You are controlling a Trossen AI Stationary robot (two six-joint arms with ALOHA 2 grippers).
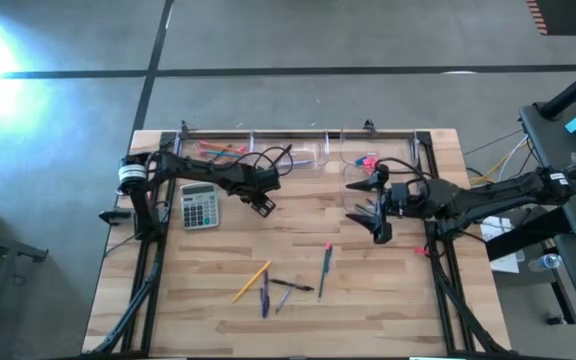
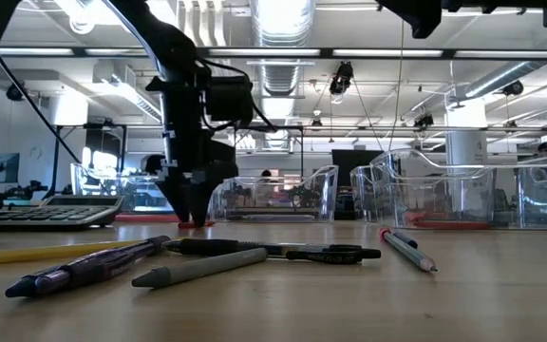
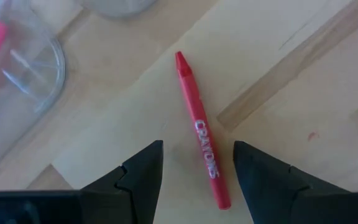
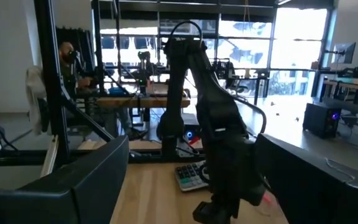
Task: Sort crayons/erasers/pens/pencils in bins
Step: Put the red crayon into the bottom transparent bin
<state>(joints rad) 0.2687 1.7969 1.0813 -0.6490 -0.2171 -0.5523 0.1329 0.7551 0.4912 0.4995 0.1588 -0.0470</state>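
Leftmost on the wooden surface [image 1: 388,300] in the high view sits a grey calculator [image 1: 199,206], just left of the left claw [image 1: 262,205], which hangs low over the boards left of centre. From the left wrist view its two dark fingers [image 3: 138,180] stand apart with a red crayon [image 3: 202,139] lying flat on the wood between them, its tip pointing away from the claw; neither finger touches it, so the claw is open and holds nothing. At table height the same claw [image 2: 194,215] points straight down with its tips right at the surface. Along the upper edge of the surface runs the row of clear bins [image 1: 306,153]: the left one holds bright pencils [image 1: 220,150], and a small pink piece [image 1: 368,161] lies in one toward the right. In the lower middle of the frame the loose sticks lie scattered: a yellow pencil [image 1: 251,282], then dark pens [image 1: 265,295], then a grey stick with a pink end [image 1: 325,270] standing apart on the right. Right of centre, the right claw [image 1: 372,199] hovers above the boards with its fingers spread wide and empty, near the rightmost bin.
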